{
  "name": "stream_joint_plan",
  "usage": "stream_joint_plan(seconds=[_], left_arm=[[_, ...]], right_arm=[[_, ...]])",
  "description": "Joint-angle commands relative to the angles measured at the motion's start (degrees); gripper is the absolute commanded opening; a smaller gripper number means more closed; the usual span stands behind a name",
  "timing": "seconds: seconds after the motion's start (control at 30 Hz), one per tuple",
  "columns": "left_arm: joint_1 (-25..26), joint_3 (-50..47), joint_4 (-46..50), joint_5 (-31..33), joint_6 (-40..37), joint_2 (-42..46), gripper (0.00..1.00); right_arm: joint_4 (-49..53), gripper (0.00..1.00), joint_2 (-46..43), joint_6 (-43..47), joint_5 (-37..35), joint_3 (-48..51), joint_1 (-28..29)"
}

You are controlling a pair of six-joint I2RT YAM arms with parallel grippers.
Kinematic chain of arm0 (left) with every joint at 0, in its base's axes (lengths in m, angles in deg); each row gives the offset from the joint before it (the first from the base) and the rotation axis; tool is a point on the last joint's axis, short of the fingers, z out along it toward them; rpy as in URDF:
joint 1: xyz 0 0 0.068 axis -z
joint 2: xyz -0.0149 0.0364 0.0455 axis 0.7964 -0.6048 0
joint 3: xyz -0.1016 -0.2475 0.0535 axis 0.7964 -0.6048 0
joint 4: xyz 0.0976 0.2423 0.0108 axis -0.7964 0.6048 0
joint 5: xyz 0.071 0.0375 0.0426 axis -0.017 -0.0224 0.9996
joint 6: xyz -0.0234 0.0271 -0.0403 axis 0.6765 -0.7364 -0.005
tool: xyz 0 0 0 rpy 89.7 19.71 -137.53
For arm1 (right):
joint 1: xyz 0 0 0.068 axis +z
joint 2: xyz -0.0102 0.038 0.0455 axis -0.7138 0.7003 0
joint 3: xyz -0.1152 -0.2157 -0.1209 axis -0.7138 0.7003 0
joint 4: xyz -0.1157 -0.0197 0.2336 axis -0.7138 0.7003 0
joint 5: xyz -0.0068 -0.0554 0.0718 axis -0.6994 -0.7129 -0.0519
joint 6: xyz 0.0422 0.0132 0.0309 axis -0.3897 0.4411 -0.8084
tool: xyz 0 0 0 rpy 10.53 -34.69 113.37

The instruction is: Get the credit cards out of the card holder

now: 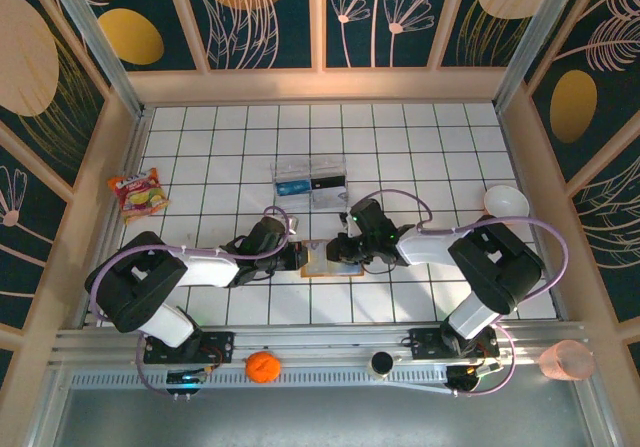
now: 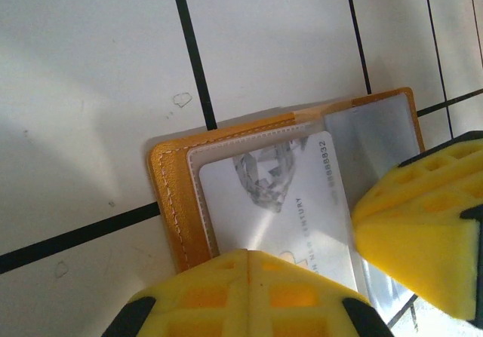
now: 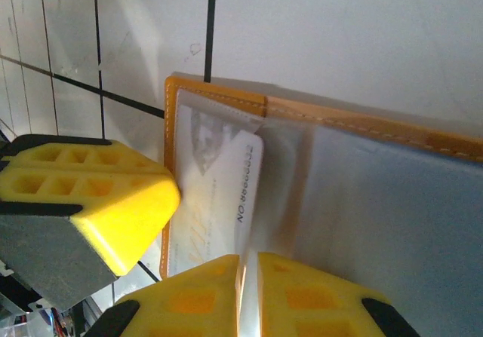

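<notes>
The orange-tan leather card holder (image 1: 328,263) lies open on the white tiled tabletop (image 1: 230,157), midway between the two arms, with both claws at it. A silver-white credit card (image 2: 279,209) sits in the pocket on the left arm's side, its long axis running across the line between the claws, one long edge toward each. The left claw (image 2: 247,268) is clenched, its yellow ribbed tips resting at the holder's stitched edge, apparently pinning it. The right claw (image 3: 249,273) meets the card's long edge from the opposite side, pads a slit apart, and whether they pinch the card cannot be told. The card looks thin, glossy and stiff, the pocket lining smooth and grey-blue, so a straight draw toward the right arm seems the way out
</notes>
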Motion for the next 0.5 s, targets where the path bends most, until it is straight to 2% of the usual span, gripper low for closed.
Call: stream_joint_plan(seconds=[0.0,0.3,0.47], left_arm=[[-0.3,-1.4,3.6,0.1,-1.0,-1.1,0.0],[-0.3,-1.4,3.3,-0.2,-0.9,-1.2,0.0],[-0.3,-1.4,3.3,-0.3,-0.9,-1.4,0.0]], right_arm=[[-0.1,0.16,0.2,-0.9,-0.5,-0.2,-0.6],[-3.3,0.18,1.8,-1.6,1.6,-0.4,-0.8],[-3.9,0.12,3.0,-1.8,2.1,-0.9,-0.7]])
